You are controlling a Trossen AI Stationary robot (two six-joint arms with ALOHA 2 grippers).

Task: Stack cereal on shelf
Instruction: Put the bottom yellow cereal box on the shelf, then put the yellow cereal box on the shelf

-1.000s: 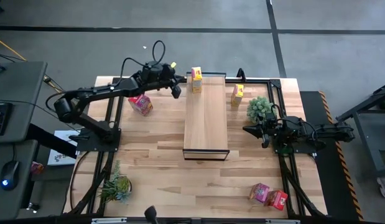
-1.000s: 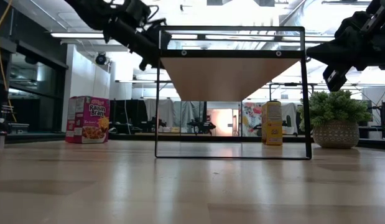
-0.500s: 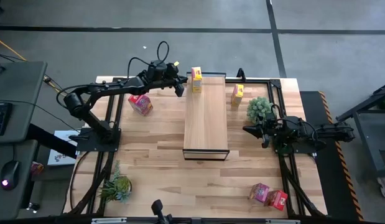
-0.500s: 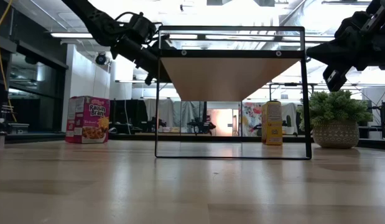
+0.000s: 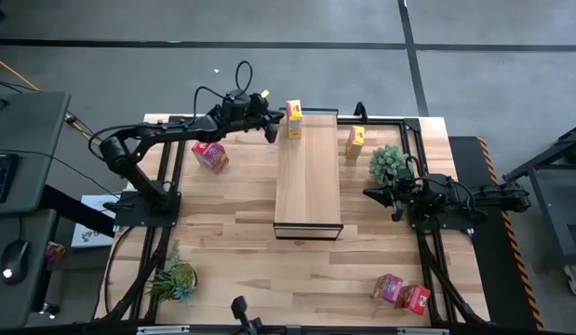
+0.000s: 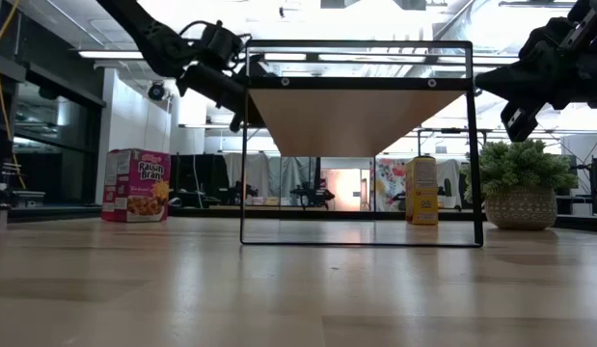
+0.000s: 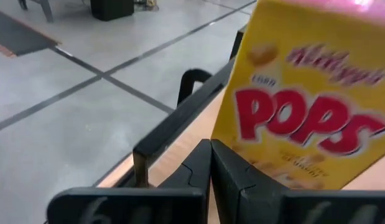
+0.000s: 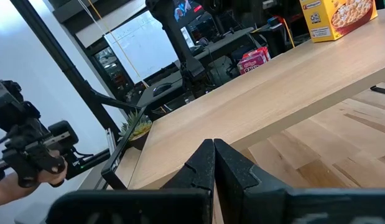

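A yellow Corn Pops box [image 5: 293, 119] stands upright on the far end of the shelf [image 5: 307, 181]. It fills the right part of the left wrist view [image 7: 304, 106]. My left gripper [image 5: 269, 133] is shut and hangs just left of this box, with a small gap showing in the high view. Its shut fingertips [image 7: 211, 149] point at the box's lower part. My right gripper [image 5: 371, 194] is shut and empty, waiting right of the shelf, near a potted plant [image 5: 388, 162]. A second yellow box [image 5: 354, 141] and a pink Raisin Bran box [image 5: 211, 155] stand on the tabletop.
A pink box [image 5: 388, 287] and a red box [image 5: 415, 298] lie at the table's near right corner. A second plant [image 5: 174, 279] stands at the near left. The shelf's dark frame [image 6: 356, 241] stands mid-table. The rest of the shelf top holds nothing.
My left gripper has moved a little toward the table's right and far edges, closing on the yellow box on the shelf, as its arm reaches out. It stays shut. No box has moved.
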